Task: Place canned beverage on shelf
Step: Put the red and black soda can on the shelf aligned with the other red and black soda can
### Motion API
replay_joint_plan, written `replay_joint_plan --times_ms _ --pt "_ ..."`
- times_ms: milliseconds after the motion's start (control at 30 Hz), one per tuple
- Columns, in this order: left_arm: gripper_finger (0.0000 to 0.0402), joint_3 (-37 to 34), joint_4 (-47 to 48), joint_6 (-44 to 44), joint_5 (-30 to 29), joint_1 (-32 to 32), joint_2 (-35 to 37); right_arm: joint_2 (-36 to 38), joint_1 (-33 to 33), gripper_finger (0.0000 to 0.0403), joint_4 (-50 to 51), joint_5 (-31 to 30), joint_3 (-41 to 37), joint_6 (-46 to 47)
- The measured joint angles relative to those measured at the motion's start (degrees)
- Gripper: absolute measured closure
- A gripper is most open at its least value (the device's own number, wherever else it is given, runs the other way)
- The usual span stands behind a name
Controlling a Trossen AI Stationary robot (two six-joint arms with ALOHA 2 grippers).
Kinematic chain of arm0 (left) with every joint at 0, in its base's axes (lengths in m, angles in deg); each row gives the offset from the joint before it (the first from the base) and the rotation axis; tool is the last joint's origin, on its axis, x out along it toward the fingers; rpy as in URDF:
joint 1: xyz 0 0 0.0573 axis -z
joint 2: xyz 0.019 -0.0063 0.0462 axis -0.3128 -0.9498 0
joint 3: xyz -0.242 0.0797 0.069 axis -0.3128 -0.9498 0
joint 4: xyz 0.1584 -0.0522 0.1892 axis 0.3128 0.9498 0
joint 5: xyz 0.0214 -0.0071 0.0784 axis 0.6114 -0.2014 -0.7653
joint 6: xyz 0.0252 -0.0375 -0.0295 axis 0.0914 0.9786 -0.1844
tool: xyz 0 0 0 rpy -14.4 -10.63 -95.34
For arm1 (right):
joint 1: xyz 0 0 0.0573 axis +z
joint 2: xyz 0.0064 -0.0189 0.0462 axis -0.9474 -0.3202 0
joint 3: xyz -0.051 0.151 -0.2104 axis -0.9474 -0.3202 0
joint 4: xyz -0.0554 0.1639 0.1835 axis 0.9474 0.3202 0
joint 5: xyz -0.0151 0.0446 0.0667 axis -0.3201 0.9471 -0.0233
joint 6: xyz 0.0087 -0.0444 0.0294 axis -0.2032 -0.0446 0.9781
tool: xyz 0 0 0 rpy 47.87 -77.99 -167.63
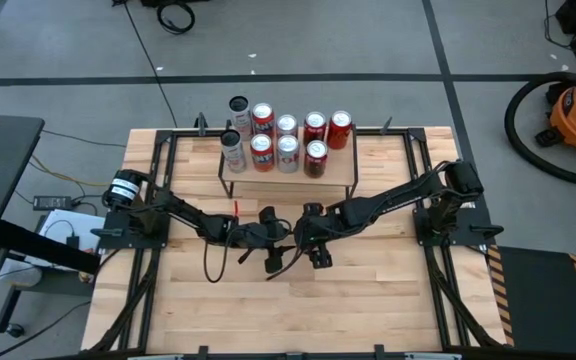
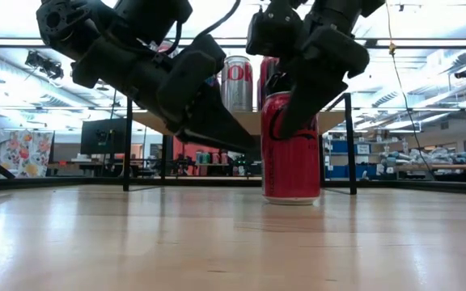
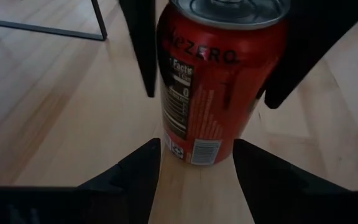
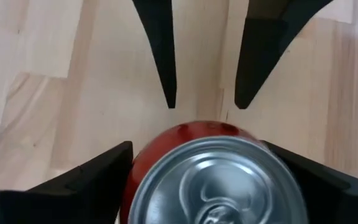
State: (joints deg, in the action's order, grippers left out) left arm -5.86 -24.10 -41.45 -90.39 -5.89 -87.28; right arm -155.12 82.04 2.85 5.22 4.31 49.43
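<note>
Red can (image 2: 290, 149) upright on tabletop, in front of wood shelf (image 1: 336, 171) w/ nine cans.

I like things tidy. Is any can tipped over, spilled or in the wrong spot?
Nothing looks tipped or spilled. One red can stands upright on the table instead of up on the shelf with the other cans. The right gripper sits around it, and the left gripper waits open beside it.

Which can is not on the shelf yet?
The red can standing upright on the table, between the two grippers: right gripper around it, left gripper facing it. All the other cans stand on the shelf.
</note>
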Motion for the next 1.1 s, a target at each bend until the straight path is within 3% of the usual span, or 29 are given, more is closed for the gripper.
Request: replay_joint_plan --times_ms 200,333,533,700,933,1100 --pt "0.0189 0.0 0.76 0.0 -0.01 0.0 0.0 0.44 -0.96 0.0096 0.37 1.32 -0.57 -0.21" --pt "0.0189 0.0 0.9 0.0 -0.02 0.0 0.0 3.78 -1.18 0.0096 5.06 1.0 -0.78 -0.71" --pt "0.0189 0.0 0.92 -0.09 -0.04 0.0 0.0 11.53 -1.32 0.0086 13.98 -4.84 2.54 -0.05" --pt "0.0189 0.0 0.91 -0.13 -0.24 0.0 0.0 18.89 -2.75 0.0085 16.25 -5.53 3.36 0.75" --pt "0.0189 0.0 0.68 -0.37 -0.24 0.0 0.0 25.52 -9.0 0.0084 19.63 -5.7 3.25 -1.76" --pt "0.0189 0.02 -0.03 -0.7 -0.23 -0.69 -0.02 25.62 -15.8 0.0084 24.39 -3.16 5.96 -4.99"
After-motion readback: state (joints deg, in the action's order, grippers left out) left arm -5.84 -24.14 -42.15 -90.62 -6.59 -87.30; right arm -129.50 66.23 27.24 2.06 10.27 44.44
